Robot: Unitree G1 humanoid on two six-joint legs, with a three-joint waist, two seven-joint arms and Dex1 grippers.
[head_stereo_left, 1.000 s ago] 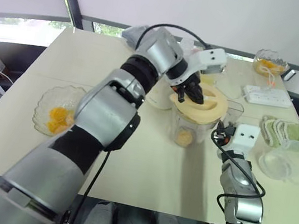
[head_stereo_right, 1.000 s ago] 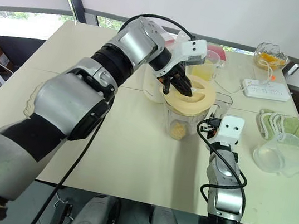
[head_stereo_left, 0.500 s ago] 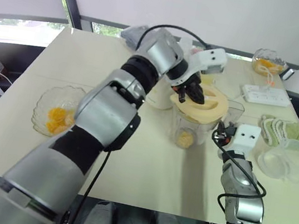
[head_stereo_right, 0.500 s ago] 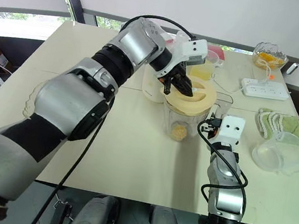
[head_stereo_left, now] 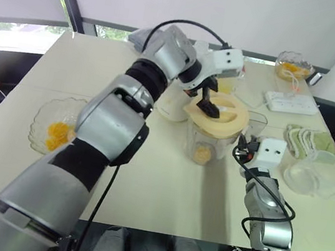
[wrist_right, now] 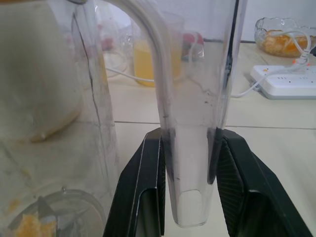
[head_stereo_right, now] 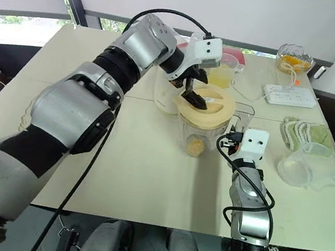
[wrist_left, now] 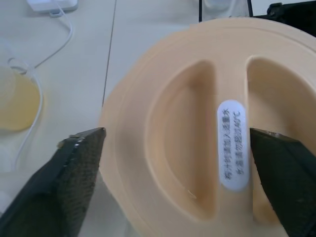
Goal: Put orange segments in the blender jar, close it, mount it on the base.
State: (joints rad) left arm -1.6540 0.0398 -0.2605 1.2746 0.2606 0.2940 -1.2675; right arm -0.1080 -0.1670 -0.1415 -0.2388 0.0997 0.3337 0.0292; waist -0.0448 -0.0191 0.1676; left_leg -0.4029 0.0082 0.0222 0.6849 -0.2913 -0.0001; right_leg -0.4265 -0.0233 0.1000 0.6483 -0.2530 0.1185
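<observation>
Hovering directly over the lid [wrist_left: 207,133] seated on the blender jar [head_stereo_left: 210,146], the left gripper [head_stereo_left: 207,103] is standing spread apart, while the right gripper [wrist_right: 190,163] is clamping the jar's handle [wrist_right: 190,148]; the base [head_stereo_right: 167,94] is sitting just behind the jar.

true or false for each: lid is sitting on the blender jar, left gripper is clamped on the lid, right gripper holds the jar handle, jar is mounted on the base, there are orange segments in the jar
1. The lid sits on the blender jar. True.
2. The left gripper is clamped on the lid. False: its fingers stand wide apart, either side of the lid's grip ridge.
3. The right gripper holds the jar's handle. True: both fingers press against it.
4. The jar is mounted on the base. False: the jar stands on the table, with the base behind it.
5. Orange segments lie in the jar. True, at its bottom.
</observation>
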